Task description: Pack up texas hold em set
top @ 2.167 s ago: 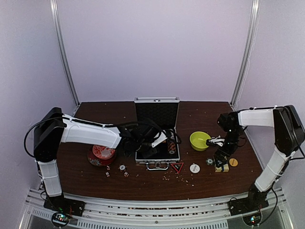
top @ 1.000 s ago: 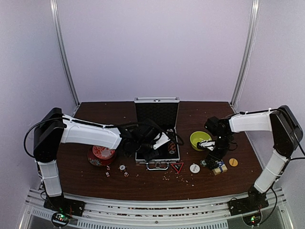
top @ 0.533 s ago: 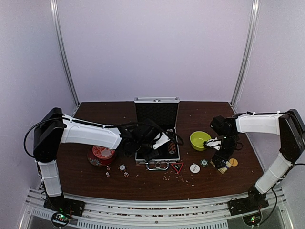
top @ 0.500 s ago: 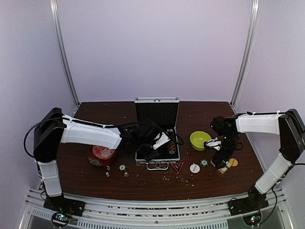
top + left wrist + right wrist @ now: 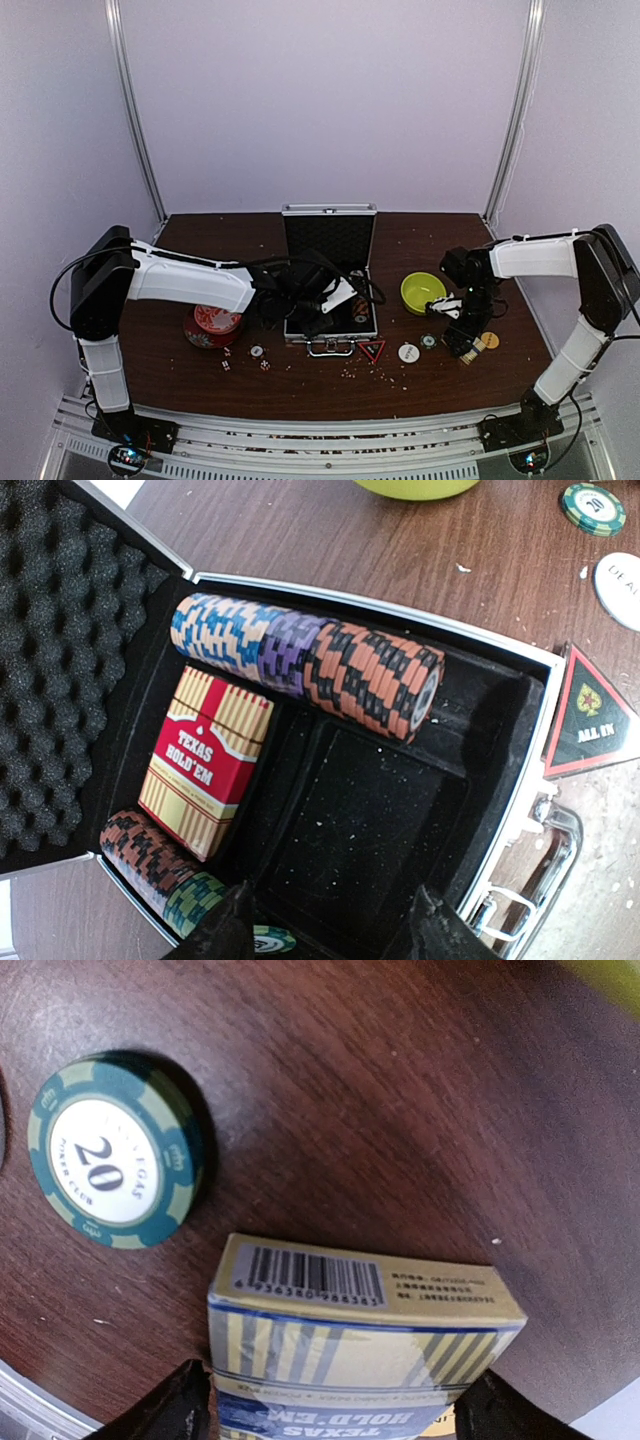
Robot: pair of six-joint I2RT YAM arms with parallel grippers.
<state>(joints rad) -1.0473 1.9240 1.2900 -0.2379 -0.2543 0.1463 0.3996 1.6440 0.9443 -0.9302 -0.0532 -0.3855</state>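
The table (image 5: 400, 1090) is dark, grained wood with a slight sheen. The case (image 5: 505, 820) has shiny metal edging, matt black lining and bumpy foam (image 5: 60, 630). The deck (image 5: 360, 1340) is printed card.
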